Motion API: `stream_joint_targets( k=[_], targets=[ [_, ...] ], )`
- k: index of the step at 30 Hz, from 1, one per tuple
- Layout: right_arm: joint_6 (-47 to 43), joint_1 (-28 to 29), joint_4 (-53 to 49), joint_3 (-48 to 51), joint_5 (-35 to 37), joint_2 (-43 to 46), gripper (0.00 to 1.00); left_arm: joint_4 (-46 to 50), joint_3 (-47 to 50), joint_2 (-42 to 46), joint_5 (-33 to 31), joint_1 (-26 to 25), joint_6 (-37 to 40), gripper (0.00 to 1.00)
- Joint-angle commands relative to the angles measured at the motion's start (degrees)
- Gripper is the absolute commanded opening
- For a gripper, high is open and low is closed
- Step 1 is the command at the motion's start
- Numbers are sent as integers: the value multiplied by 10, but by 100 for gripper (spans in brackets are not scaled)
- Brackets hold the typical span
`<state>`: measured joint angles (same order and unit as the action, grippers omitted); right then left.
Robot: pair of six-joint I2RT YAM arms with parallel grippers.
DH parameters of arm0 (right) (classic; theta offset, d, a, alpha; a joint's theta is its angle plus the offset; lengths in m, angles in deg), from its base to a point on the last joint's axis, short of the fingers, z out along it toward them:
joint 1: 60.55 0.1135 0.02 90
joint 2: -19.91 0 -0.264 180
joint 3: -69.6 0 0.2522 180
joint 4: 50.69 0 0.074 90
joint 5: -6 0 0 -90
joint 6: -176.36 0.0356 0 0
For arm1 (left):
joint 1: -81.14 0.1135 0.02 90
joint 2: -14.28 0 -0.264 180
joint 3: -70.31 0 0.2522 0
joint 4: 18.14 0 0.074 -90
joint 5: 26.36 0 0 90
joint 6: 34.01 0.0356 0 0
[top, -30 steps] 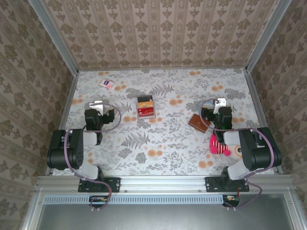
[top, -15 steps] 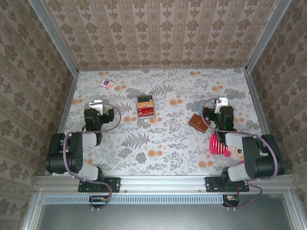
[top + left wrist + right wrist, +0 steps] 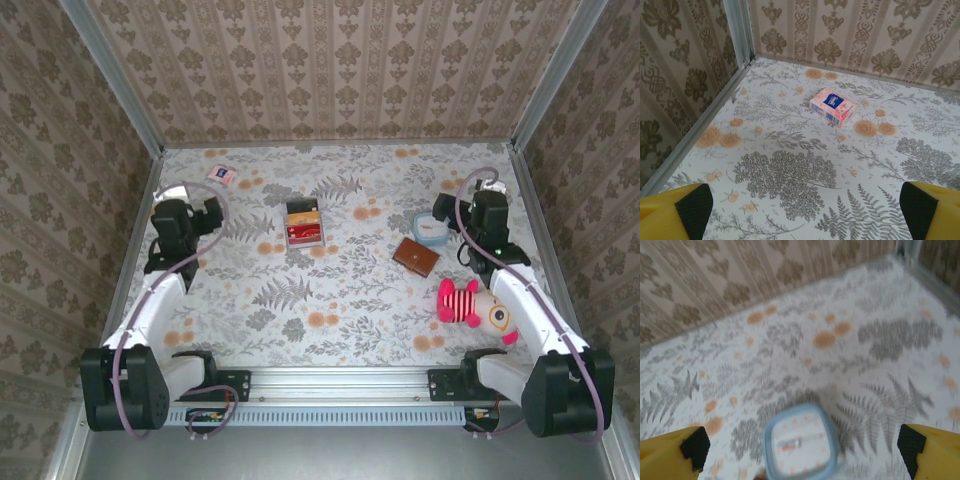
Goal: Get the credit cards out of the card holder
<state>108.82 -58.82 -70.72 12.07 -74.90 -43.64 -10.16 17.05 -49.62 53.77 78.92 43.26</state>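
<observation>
The brown card holder [image 3: 415,257] lies shut on the table, right of centre. The credit cards are hidden. My right gripper [image 3: 488,187] hovers beyond and to the right of the card holder, near the right wall, and it is open. In the right wrist view its yellow fingers [image 3: 690,450] stand wide apart over a blue square clock [image 3: 800,445], with nothing between them. My left gripper [image 3: 177,190] is at the far left of the table, open and empty. Its fingers [image 3: 690,207] frame bare patterned tabletop.
A red-and-orange tray [image 3: 304,224] sits mid-table. A pink-and-white packet [image 3: 222,175] lies at the back left, also in the left wrist view [image 3: 833,106]. The blue clock [image 3: 430,228] lies just behind the card holder. A pink striped plush toy [image 3: 470,305] lies in front of it. Walls enclose the table.
Both arms have stretched out from their folded pose. The left gripper has moved up and left, the right gripper up and right, uncovering the clock. Both stay open.
</observation>
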Motion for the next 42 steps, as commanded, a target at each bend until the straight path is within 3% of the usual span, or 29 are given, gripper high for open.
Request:
stream_joint_targets(
  k=[1, 4, 8, 17, 23, 42],
  targets=[
    [74, 0, -172, -36, -65, -33, 100, 132, -30, -5, 23, -3, -59, 100],
    [94, 4, -176, -20, -125, -57, 98, 131, -31, -13, 57, -2, -69, 100],
    [124, 15, -150, 16, -138, -78, 92, 116, -25, -26, 88, -2, -83, 100],
    [169, 67, -162, -22, -72, -194, 70, 97, -25, -47, 111, -3, -105, 100],
    [182, 101, -178, -46, -24, -239, 67, 98, -22, -50, 114, -3, -113, 100],
    [236, 294, -172, -133, -69, -356, 65, 93, -24, -82, 135, -18, -139, 100]
  ],
)
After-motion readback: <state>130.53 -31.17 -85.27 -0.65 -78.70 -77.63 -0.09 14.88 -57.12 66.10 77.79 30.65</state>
